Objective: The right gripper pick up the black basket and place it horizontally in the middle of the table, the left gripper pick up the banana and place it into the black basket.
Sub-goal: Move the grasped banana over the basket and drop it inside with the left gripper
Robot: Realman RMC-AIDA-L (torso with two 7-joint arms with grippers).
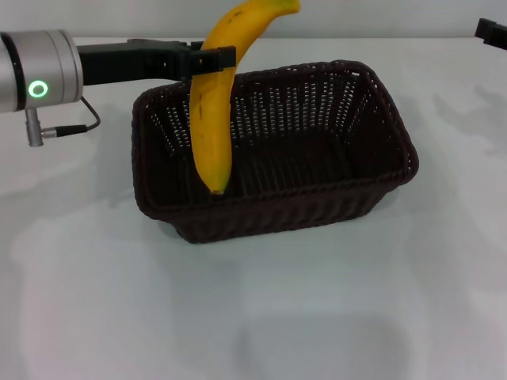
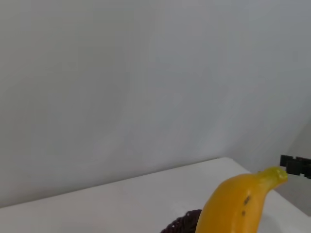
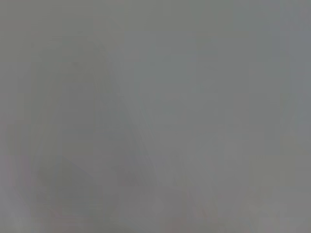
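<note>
We see the left tool (image 1: 212, 60) reaching in from the left side of the head view, above the far left part of the basket (image 1: 380, 178). It is clamped on the banana (image 1: 214, 119), gripping it in its upper half. The banana hangs nearly upright, its stem end up and leaning to the right, its brown lower end down inside the basket, near the front left wall. We cannot tell whether that tip touches the basket floor or stops just above it.

The basket sits on the table (image 1: 253, 317), around the middle, its long side running left to right and slightly skewed. It stands upright with its opening facing up, and apart from the banana we see nothing in it.

In the left wrist view the banana (image 2: 233, 204) shows close up with its stem tip, and a bit of the basket rim (image 2: 182, 224) lies beside it on the table (image 2: 121, 204).

The right tool (image 1: 493, 32) shows only as a dark corner at the far right edge of the head view, well apart from the basket; we cannot tell whether it is open or closed. The right wrist view shows only a blank grey field.
</note>
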